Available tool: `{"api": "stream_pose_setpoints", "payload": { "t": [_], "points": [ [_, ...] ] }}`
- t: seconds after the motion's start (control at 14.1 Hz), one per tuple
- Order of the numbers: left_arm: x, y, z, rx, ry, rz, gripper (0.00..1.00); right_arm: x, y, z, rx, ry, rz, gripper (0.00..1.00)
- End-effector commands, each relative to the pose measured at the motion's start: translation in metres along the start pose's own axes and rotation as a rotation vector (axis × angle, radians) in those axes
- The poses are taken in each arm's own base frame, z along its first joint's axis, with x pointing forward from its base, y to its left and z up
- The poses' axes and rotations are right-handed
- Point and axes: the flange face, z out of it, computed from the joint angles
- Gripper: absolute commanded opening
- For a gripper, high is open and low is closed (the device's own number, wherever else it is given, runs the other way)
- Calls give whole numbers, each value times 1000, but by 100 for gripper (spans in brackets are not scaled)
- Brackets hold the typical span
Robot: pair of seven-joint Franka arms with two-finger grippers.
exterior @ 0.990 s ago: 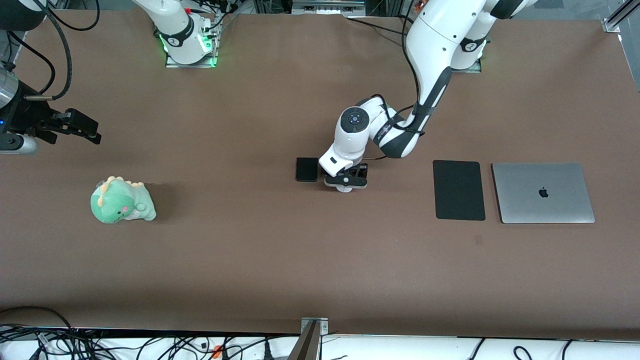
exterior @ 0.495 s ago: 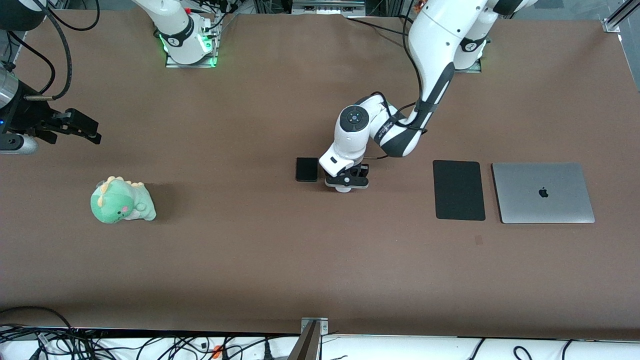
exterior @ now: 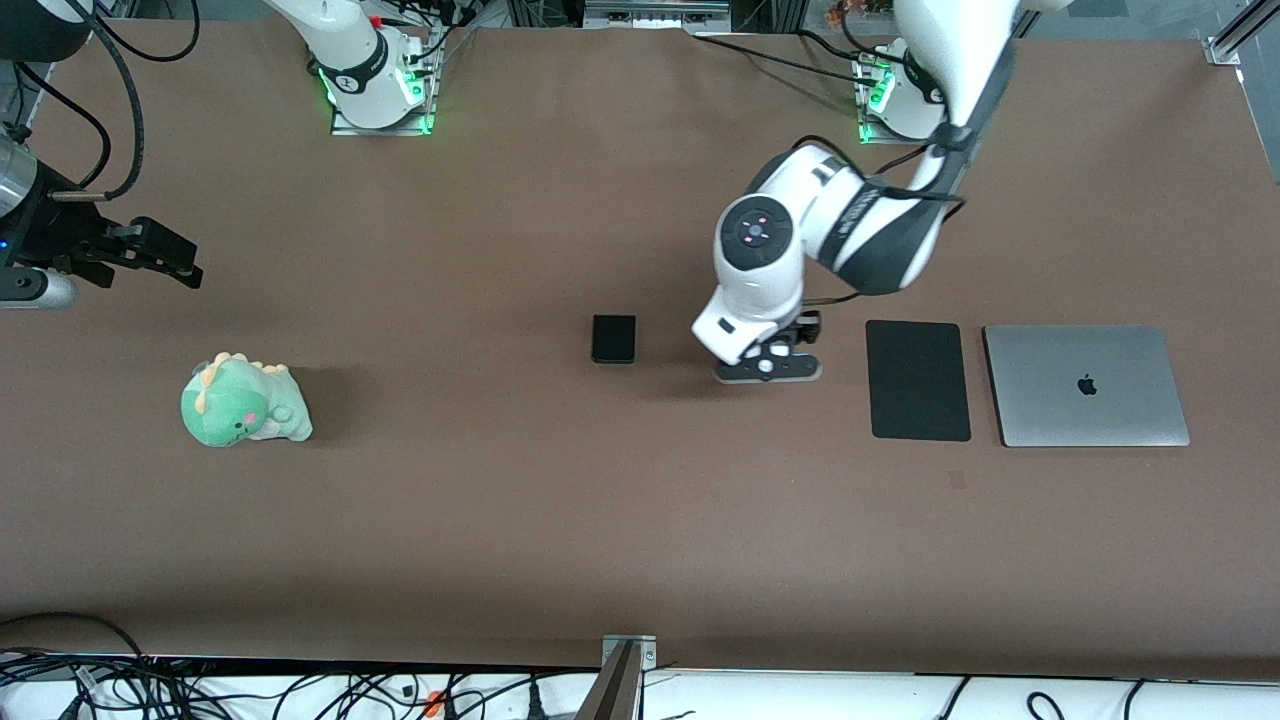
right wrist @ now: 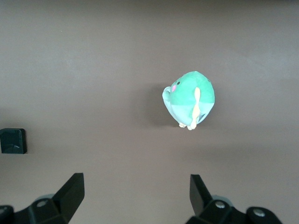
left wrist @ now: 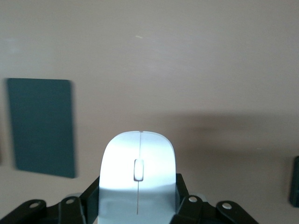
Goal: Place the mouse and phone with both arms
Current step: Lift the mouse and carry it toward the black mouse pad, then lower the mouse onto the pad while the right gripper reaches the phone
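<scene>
Mouse (left wrist: 138,172), white and glossy with a rounded front, sits clamped between the fingers (left wrist: 184,198) of the left gripper (exterior: 767,366), which hangs over bare counter (exterior: 640,520) between the phone (exterior: 613,338) and the mouse pad (exterior: 918,380). In the left wrist view its long axis runs straight out from the gripper, the thin middle line and the small wheel slot at the end away from the fingers; in the front view the gripper's body hides it.

The phone, a small black slab with rounded corners, lies flat on the brown matte counter, its long side running from the robots' bases toward the front camera. The mouse pad is a larger flat black rectangle with the same direction of its long side. Just beside it, toward the left arm's end of the counter, lies a closed silver laptop (exterior: 1086,385). Nothing stands between the gripper and the pad.

The right gripper (right wrist: 135,189) waits high over the right arm's end of the counter, its fingers wide apart and holding nothing. A soft green dinosaur plush (exterior: 244,402) stands there, well apart from the phone.
</scene>
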Motion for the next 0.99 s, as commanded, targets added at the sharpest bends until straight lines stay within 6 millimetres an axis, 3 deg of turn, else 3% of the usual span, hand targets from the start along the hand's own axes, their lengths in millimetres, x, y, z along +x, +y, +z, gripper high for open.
{"api": "stream_pose_setpoints", "payload": {
  "t": [0.0,0.14,0.42,0.49,0.64,0.92],
  "points": [
    [27,-73,-30,-48,-49,47,27,0,-4,3,0,-12,-22,100],
    [48,-138,-27,-100,-81,89,27,5,-23,20,-12,-50,-53,100],
    [66,-213,12,-129,-138,146,28,-1,-50,26,-21,-86,-91,100],
    [68,-220,19,-140,-138,153,28,-2,-53,28,-22,-95,-100,100],
    [67,-237,56,-154,-133,150,29,0,-60,44,-26,-140,-115,100],
    [54,-245,124,-178,-56,179,29,-1,-73,57,-33,-182,-153,100]
  ]
}}
